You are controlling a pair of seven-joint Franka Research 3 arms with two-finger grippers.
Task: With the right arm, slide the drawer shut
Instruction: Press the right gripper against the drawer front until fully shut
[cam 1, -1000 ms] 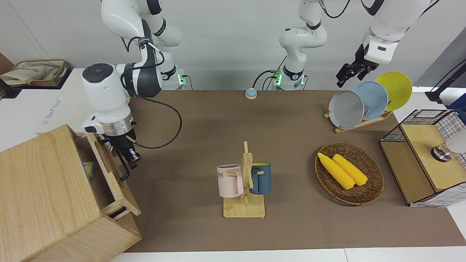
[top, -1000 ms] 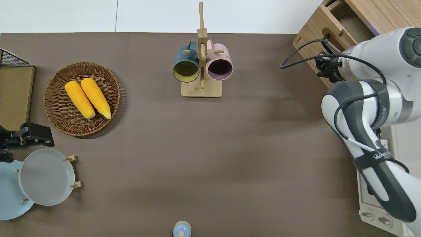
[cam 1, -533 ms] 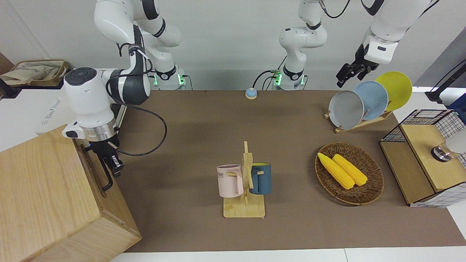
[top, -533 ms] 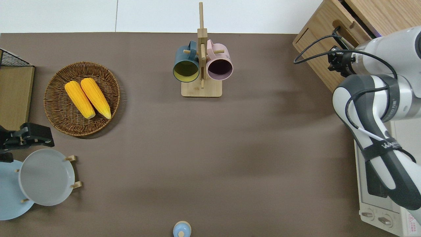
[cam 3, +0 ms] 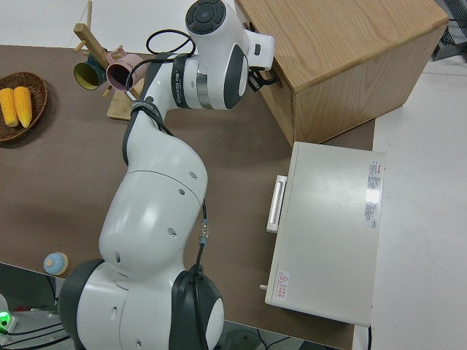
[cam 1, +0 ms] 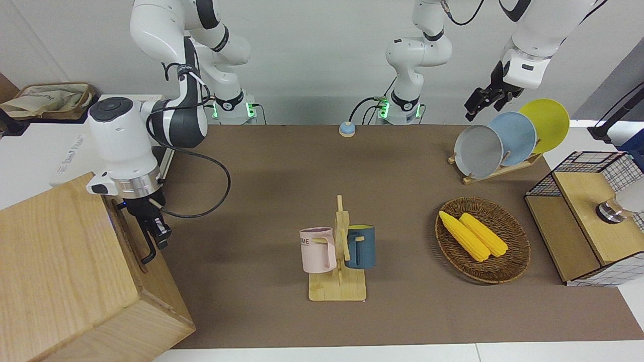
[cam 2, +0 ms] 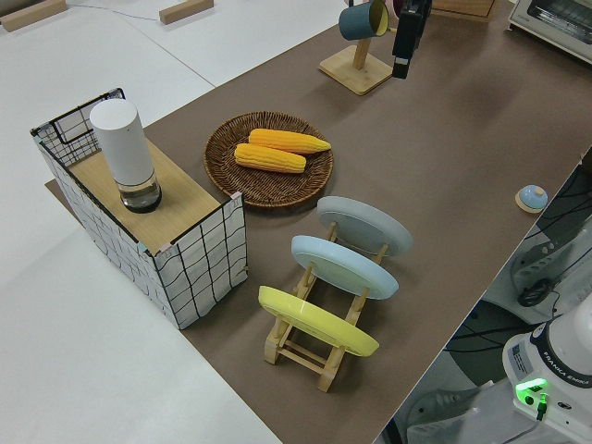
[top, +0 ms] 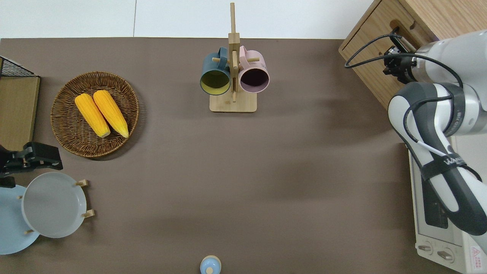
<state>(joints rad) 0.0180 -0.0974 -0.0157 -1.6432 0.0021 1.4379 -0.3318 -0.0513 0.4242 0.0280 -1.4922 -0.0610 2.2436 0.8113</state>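
Fingers of the right gripper [cam 1: 157, 235] point down at the drawer's black loop handle [cam 1: 146, 245], right against it; whether they clamp it or merely press it, I cannot tell. The drawer [cam 1: 132, 232] sits pushed flush into the pale wooden cabinet [cam 1: 60, 271] at the right arm's end of the table [cam 1: 402, 322]. The right arm [cam 1: 126, 146] reaches over the cabinet's front. The left arm is parked.
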